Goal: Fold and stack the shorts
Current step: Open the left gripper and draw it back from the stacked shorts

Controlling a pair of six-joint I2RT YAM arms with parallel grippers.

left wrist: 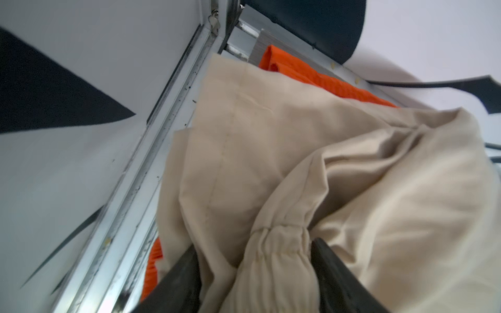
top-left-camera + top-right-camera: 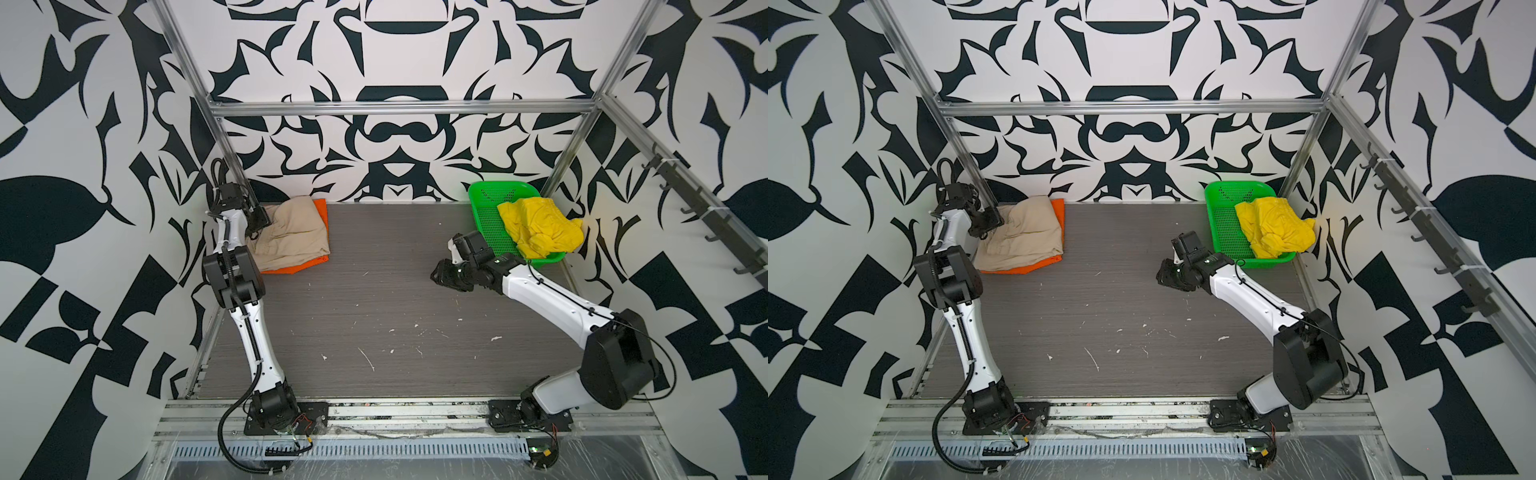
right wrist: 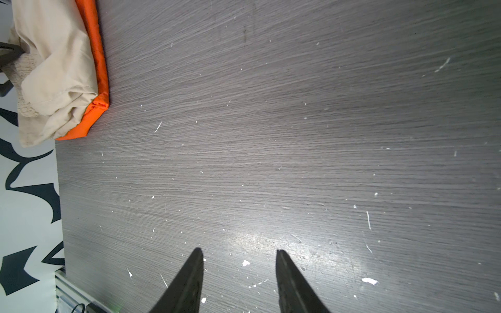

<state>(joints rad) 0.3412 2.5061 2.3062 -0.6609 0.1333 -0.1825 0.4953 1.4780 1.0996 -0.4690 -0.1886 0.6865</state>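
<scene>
stacking seems to be partly done: beige shorts (image 2: 291, 232) are lying on orange shorts (image 2: 291, 268) at the far left of the surface (image 2: 374, 311), and the left claw (image 1: 254, 244) is pinching their gathered waist. the right claw (image 3: 240, 251) is hanging apart and empty. yellow shorts (image 2: 536, 228) are lying crumpled in the green basket (image 2: 486, 216) at the far right, probably calling for fetching next.

a dark grey, wood-grained tabletop (image 2: 374, 316) is seen in both top views. its surface is marked with white flecks and scratches (image 2: 366, 359), most of them toward the near half. folded orange shorts (image 2: 297, 268) are laid flat in the far left corner, close to the left edge. a green perforated basket (image 2: 486, 220) is set in the far right corner, well apart from the shorts.
</scene>
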